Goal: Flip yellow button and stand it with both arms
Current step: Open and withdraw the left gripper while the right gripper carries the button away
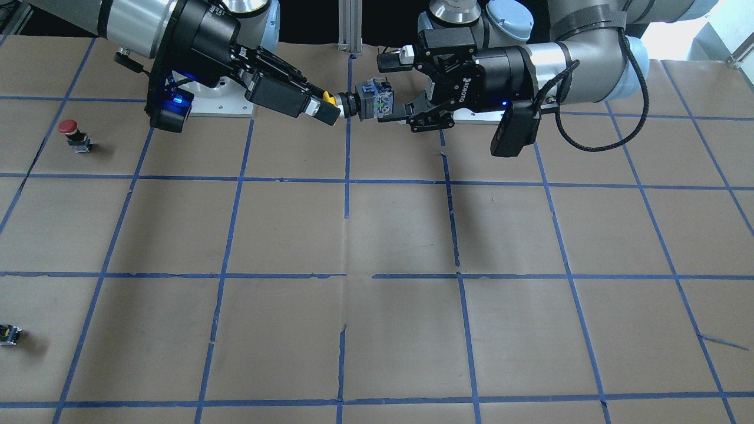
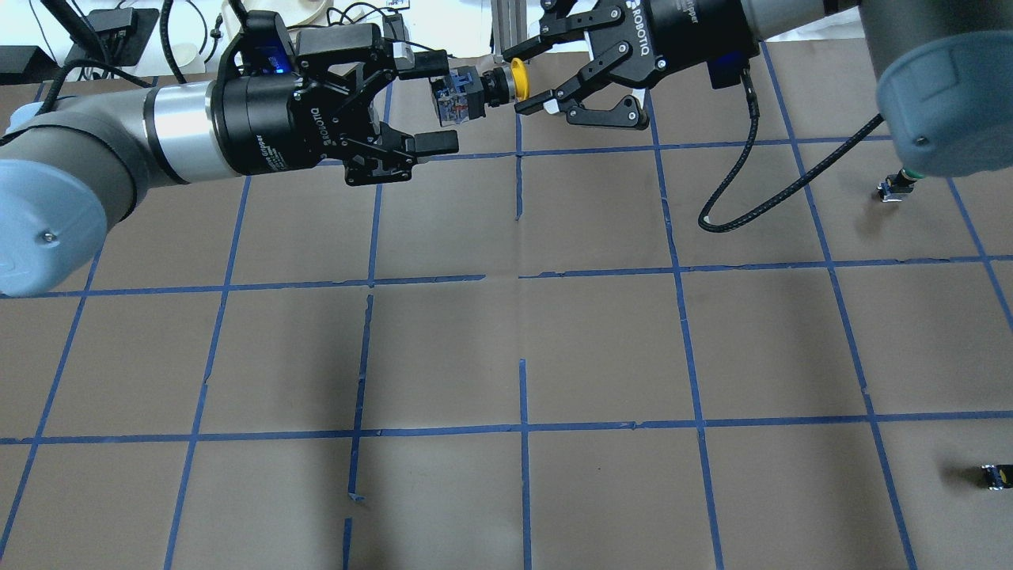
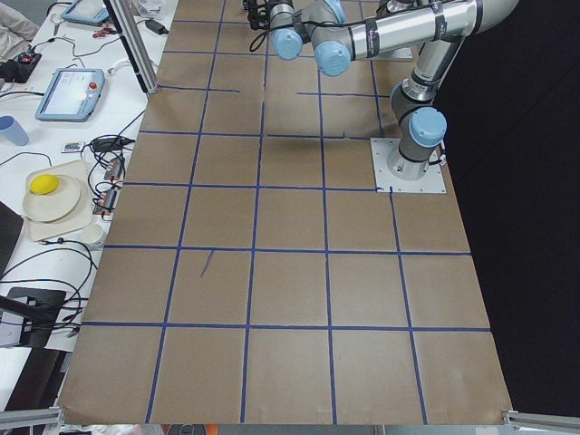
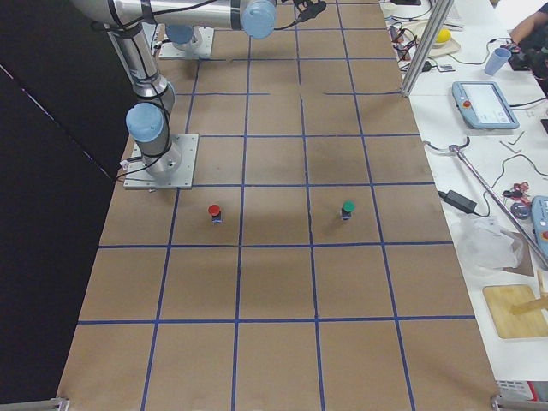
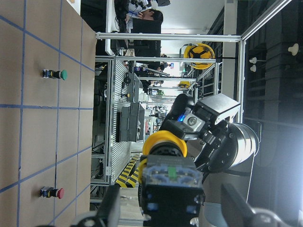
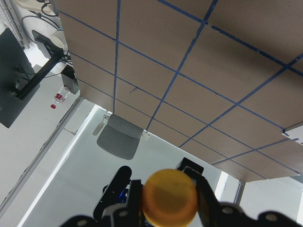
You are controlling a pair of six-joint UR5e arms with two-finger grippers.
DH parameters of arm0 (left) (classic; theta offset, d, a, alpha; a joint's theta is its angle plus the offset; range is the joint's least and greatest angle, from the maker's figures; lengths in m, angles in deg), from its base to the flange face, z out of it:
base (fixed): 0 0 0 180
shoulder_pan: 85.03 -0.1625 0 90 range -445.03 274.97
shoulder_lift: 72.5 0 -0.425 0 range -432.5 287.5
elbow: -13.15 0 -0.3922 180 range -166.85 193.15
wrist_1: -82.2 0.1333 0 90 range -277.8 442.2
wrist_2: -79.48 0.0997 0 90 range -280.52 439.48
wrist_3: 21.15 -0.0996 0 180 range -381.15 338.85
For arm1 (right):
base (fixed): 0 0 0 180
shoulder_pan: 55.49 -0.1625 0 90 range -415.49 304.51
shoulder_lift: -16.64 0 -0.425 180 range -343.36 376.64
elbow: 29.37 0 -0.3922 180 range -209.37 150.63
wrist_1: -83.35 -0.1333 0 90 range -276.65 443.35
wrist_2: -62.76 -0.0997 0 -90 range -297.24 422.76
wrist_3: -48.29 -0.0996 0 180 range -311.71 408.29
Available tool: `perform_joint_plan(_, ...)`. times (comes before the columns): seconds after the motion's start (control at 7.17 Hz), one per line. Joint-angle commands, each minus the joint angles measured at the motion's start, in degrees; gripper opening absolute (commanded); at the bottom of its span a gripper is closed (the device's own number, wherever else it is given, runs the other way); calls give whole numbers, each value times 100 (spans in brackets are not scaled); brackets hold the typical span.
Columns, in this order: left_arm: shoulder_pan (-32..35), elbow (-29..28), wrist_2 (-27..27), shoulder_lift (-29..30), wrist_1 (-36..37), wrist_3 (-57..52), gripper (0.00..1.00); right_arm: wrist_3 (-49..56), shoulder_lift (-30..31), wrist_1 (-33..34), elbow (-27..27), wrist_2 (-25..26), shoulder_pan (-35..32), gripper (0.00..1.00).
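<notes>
This looks like the mid-air hand-over of the flip. The yellow button [image 2: 479, 89] lies on its side, clear of the paper-covered table [image 2: 601, 340] and over its centre line between left and right. Its cap points toward the right arm and its dark blocky body toward the left. The right gripper [image 2: 520, 79] is pinched onto the yellow cap and carries the button alone. The left gripper [image 2: 449, 101] is spread wide, with a finger on either side of the body, and the left wrist view shows a gap on both sides. By my reading, the next move is for the left fingers to draw back from the body. Only then should the right carry the button away, so it can be turned and stood on the table. A release too soon would drop it. "ROBOTIQ" is printed in white on both grippers. I can read nothing on the button itself. A red-capped button [image 1: 73, 134] stands well apart, out on the right.
</notes>
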Motion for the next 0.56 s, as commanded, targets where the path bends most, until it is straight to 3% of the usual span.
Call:
perform_joint_plan(0.0,-7,-64,382,-28,17,180,100,559,17,161,2,868,451,16)
perform_joint_plan(0.14,-7,-99,1734,85,470,347,100,1015,18,92,11,1075,689,16)
perform_joint_plan(0.28,-33,-116,2766,164,1397,879,100,1777,0,39,20,1755,848,16)
perform_joint_plan(0.42,-33,-143,3585,252,2059,1372,100,2576,17,-414,20,2502,928,12)
